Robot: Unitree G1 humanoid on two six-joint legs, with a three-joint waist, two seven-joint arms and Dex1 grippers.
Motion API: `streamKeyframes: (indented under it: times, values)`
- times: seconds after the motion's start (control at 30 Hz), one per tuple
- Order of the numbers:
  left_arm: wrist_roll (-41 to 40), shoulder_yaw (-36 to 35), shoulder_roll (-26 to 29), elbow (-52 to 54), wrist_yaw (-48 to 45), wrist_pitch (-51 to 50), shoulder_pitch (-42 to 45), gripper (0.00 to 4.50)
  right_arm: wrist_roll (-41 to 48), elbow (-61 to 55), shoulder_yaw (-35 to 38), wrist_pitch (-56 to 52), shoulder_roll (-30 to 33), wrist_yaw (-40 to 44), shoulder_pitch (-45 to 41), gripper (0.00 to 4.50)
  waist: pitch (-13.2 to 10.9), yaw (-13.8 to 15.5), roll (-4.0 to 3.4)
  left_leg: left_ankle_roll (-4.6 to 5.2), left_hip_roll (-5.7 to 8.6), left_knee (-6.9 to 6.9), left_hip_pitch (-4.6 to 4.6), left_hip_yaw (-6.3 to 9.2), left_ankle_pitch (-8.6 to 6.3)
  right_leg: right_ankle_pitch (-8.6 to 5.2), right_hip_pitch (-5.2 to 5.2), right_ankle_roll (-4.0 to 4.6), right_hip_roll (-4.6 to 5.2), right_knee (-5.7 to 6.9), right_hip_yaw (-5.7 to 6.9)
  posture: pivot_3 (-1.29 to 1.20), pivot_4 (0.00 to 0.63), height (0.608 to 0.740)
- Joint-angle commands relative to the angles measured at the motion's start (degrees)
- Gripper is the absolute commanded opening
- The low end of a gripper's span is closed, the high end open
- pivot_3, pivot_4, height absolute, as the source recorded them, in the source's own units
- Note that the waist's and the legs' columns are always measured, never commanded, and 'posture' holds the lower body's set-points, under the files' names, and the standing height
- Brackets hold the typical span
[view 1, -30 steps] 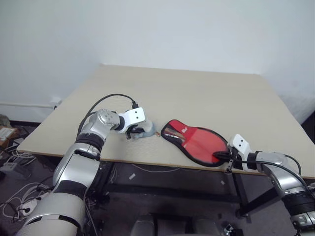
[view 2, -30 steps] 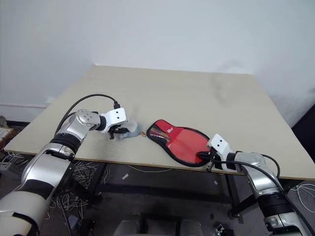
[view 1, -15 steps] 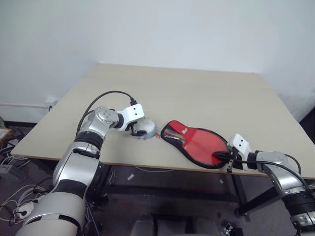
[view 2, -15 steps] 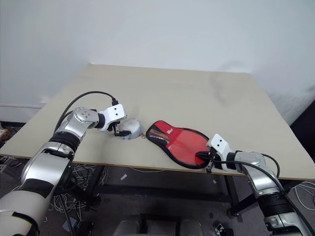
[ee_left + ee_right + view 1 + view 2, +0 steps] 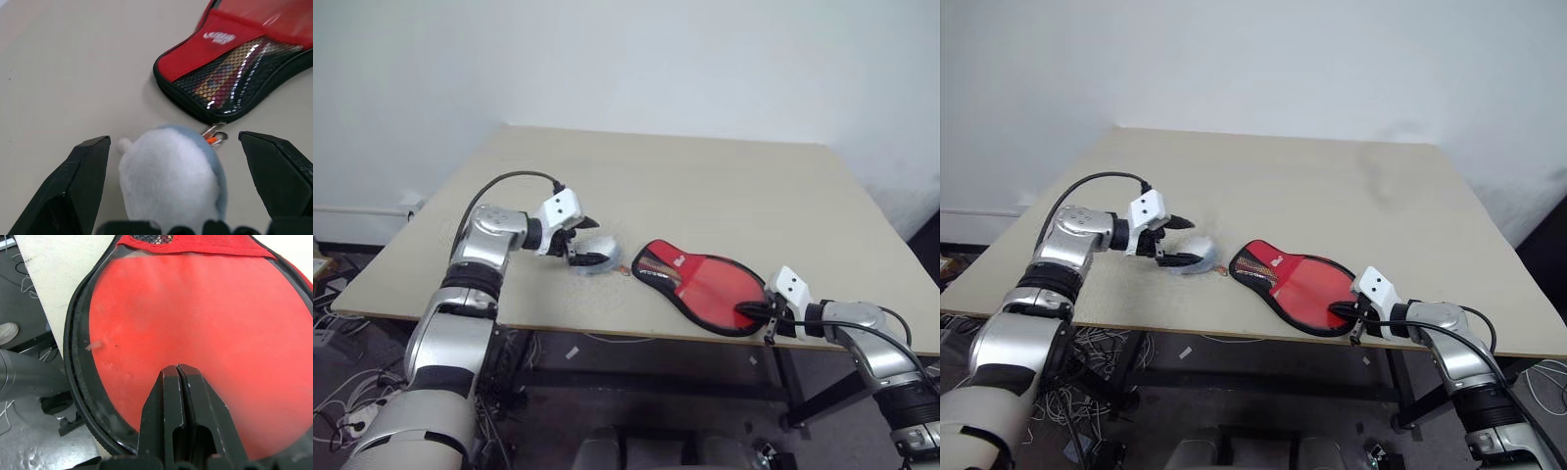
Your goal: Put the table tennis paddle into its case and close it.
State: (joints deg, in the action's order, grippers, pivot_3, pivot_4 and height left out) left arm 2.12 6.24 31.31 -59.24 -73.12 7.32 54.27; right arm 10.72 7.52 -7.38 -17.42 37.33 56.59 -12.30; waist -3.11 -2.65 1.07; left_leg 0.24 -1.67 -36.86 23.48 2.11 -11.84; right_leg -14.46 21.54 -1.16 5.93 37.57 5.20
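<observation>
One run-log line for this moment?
left gripper open over plush toy | right gripper shut on case | paddle inside

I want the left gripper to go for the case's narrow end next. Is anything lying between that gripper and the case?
Yes. A small white-grey soft lump lies on the table between the open fingers of the left gripper, directly ahead of the narrow end of the case.
</observation>
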Motion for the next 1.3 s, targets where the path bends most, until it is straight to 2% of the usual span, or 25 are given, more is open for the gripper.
streamKeyframes:
  times: [0.03,0.4,0.6,0.83,0.97,1.3]
  values:
    - [-5.87,-5.49,-0.50,3.49,1.56,-3.74,1.55,4.48,-2.33,2.78,-2.20,-1.84,-0.18,-0.51,1.15,0.00,-0.01,0.03,0.06,0.00,0.00,0.00,0.00,0.00,0.00,0.00,0.00,0.00,0.01,0.00,0.00,0.00,0.000,0.740]
    - [-11.43,-12.45,-5.25,6.03,13.91,-7.01,2.98,4.48,-2.07,2.99,-1.64,-1.43,-0.97,-1.05,0.41,0.00,-0.01,0.00,0.07,0.00,0.01,0.00,-0.02,-0.04,0.00,0.07,-0.02,-0.12,-0.08,0.00,0.00,0.00,0.000,0.740]
    - [-11.32,-12.71,-6.58,6.47,17.89,-6.87,2.23,4.48,-0.03,2.28,1.47,-1.12,-2.22,-2.68,-1.62,0.00,-0.03,0.04,0.06,0.01,0.03,0.00,-0.01,-0.12,0.01,0.07,-0.01,-0.13,-0.10,-0.01,-0.01,0.00,0.000,0.740]
    - [-12.06,-13.31,-7.37,8.67,21.00,-7.44,0.64,4.48,2.38,-0.02,4.98,-1.84,-3.17,-4.21,-4.42,0.00,-0.51,0.09,-0.39,0.06,0.15,0.00,0.16,-0.22,0.13,0.03,0.05,-0.25,-0.11,-0.01,-0.11,0.00,0.000,0.740]
    - [-13.05,-13.56,-7.73,11.48,22.90,-8.50,-1.00,4.48,3.81,-0.07,7.33,-1.89,-4.26,-5.79,-7.36,0.00,-0.79,0.05,-0.61,0.36,0.33,0.01,0.24,-0.38,0.38,-0.12,0.24,-0.49,-0.17,-0.01,-0.57,0.00,0.000,0.740]
    - [-14.02,-15.13,-7.24,17.30,28.87,-10.83,-4.68,4.48,4.11,1.14,8.93,-1.23,-8.61,-10.16,-12.05,0.00,-0.93,0.06,-0.39,0.47,0.59,0.29,0.25,-1.12,0.41,-0.21,0.66,-0.73,-0.10,0.08,-1.46,0.00,0.000,0.740]
